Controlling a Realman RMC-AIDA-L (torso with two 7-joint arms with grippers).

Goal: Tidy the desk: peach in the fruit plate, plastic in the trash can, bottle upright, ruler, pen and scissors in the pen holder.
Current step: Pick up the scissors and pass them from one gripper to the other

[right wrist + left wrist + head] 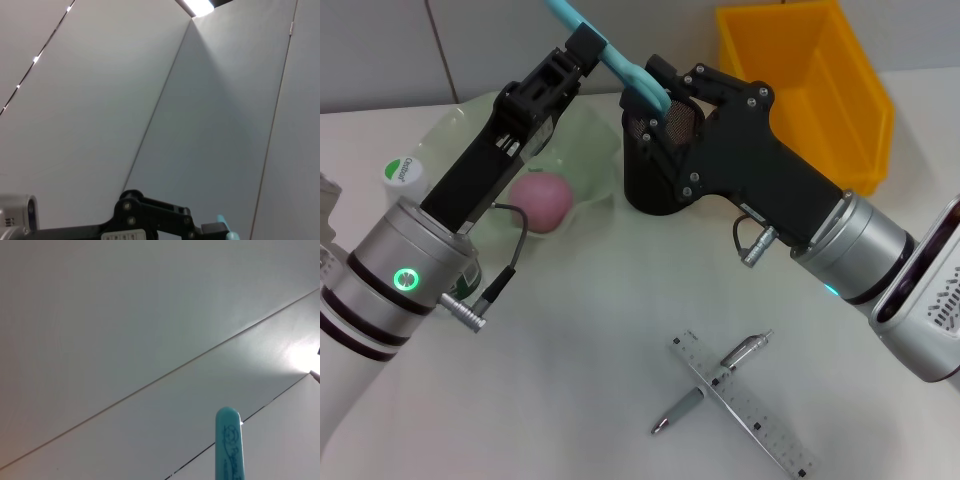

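**Ana:** Left gripper [588, 48] first, then: what is it doing?

**Ben:** It is raised at 12 o'clock over the desk [600, 380], clamped on the scissors [620, 65] partway along the light blue blade cover. The cover slants up and away from it. Its rounded tip also shows in the left wrist view [228, 445].

**Ana:** And the right gripper [663, 88]?

**Ben:** It meets the lower end of the scissors, just above the pen holder [650, 185]. Whether it has a grip there I cannot tell.

**Ana:** Now the desk, from the near edge outward.

**Ben:** Nearest, at 5 o'clock, lies the ruler [760, 420], on the white top. The pen [705, 395] lies under it, and the two make an X. At 9 o'clock, behind the left arm, is the bottle [405, 172]. Its white and green cap shows, but the body is mostly hidden, so I cannot say how it stands.

**Ana:** The peach [542, 200]?

**Ben:** At 10 o'clock, inside the fruit plate [595, 140], partly behind the left arm. The plate's wavy rim comes just beside the pen holder, which stands upright at 12 o'clock.

**Ana:** Farthest?

**Ben:** The trash can [860, 110], at 1 o'clock, beyond the right arm.
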